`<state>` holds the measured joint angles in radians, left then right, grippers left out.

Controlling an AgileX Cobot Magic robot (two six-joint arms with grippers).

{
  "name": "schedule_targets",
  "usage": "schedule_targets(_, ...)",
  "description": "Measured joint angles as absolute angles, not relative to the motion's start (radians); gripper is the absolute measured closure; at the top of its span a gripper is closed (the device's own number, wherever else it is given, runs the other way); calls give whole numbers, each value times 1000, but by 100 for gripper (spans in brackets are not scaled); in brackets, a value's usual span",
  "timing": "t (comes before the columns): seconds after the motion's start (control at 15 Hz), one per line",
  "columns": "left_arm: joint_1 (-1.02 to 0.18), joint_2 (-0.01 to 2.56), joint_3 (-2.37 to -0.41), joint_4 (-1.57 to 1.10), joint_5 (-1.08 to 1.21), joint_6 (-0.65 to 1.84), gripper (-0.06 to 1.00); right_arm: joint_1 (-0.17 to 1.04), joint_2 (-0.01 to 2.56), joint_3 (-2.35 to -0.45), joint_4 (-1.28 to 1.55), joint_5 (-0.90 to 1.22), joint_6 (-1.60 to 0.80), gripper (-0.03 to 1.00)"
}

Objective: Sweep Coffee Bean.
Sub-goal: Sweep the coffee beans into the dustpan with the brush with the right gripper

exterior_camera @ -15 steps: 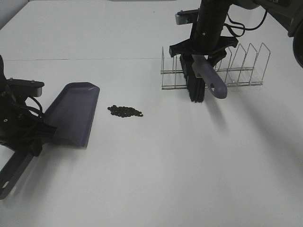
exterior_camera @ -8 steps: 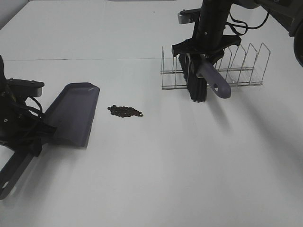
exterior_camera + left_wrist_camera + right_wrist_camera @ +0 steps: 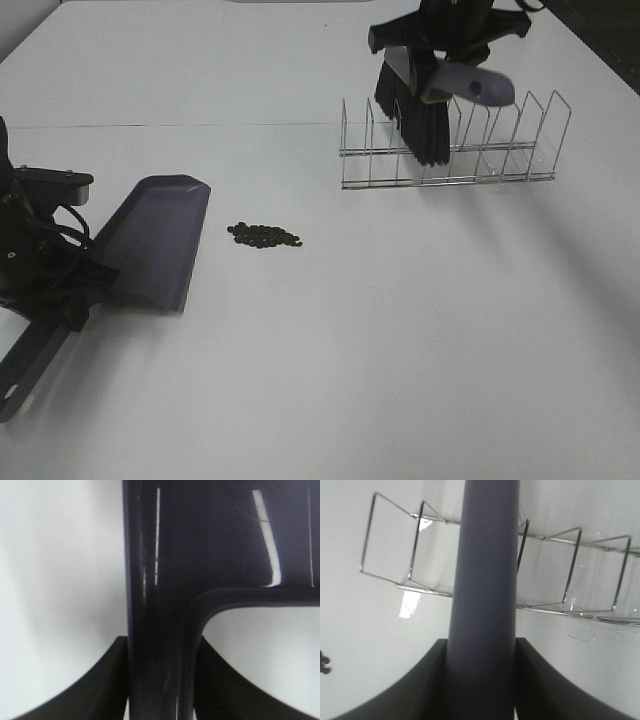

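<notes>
The coffee bean (image 3: 264,236) cluster lies on the white table, just right of the purple-grey dustpan (image 3: 155,240), whose mouth faces it. My left gripper (image 3: 62,288) is shut on the dustpan handle (image 3: 160,630) at the table's left, with its fingers (image 3: 107,685) pressed on both sides. At the back right, my right gripper (image 3: 440,45) is shut on the brush handle (image 3: 482,580). The brush (image 3: 424,115) hangs with its black bristles down, in the air over the left part of the wire rack (image 3: 500,150). A couple of beans (image 3: 324,663) show at the edge of the right wrist view.
The wire rack with several upright dividers stands on the table at the back right, under and beside the brush. A faint seam (image 3: 200,126) crosses the table's far part. The dustpan handle's long end (image 3: 25,370) reaches toward the front left edge.
My right gripper has shut on the brush handle and lifted the brush up out of the rack. The left arm, the dustpan and the beans have not moved.
</notes>
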<state>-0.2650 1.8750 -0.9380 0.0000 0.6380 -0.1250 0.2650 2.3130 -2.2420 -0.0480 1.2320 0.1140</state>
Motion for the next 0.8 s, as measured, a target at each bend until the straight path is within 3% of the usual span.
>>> schedule_targets(0.53, -265, 1875, -938, 12, 642, -125, 61, 265, 2000, -1979, -83, 1235, 109, 68)
schedule_targets(0.8, -265, 1875, -938, 38, 657, -125, 61, 265, 1801, -1699, -66, 1200, 117, 68)
